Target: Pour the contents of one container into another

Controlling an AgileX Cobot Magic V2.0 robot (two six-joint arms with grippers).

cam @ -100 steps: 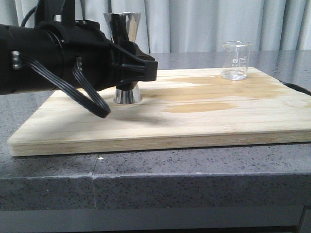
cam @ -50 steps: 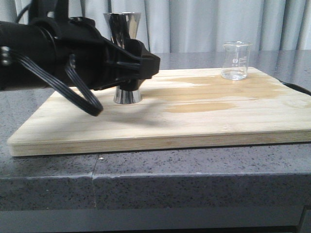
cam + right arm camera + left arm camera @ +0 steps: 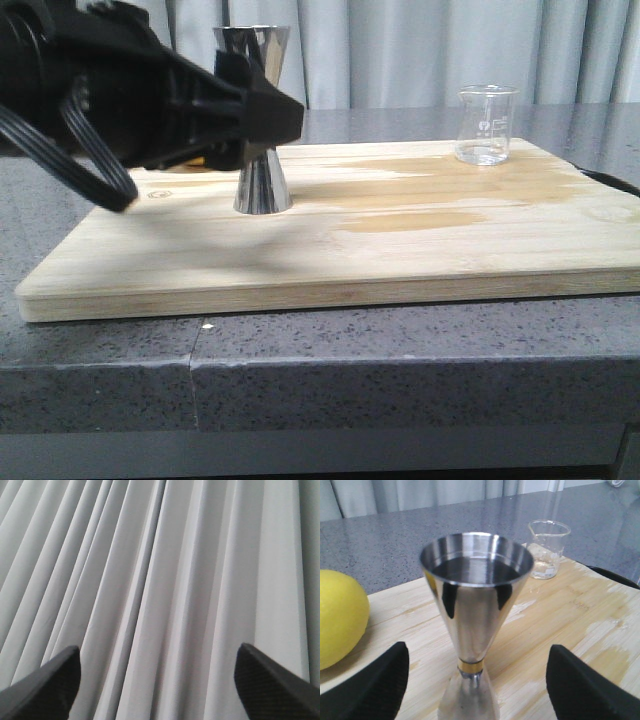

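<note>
Steel jigger (image 3: 258, 120) stands upright on the wooden board (image 3: 400, 250), toward its left rear part, the wide upper cup shining and a thin gold band at its waist; in the left wrist view the cup holds a dark liquid surface a little below the rim; the left gripper (image 3: 262, 118) sits in front of the jigger in the front view, its black body covering the waist, while the left wrist view shows its two fingers (image 3: 375, 687) spread wide, one on each side of the jigger's lower half and apart from it, so the pincer grips nothing; a yellow lemon (image 3: 340, 617) lies on the board just beside the jigger; the small glass beaker (image 3: 487, 124) stands upright near the board's far right corner, well apart from the jigger; darker wet-looking patches mark the wood between them; the right gripper (image 3: 157, 690) is spread wide as well, facing only a pale pleated curtain (image 3: 160, 580).
</note>
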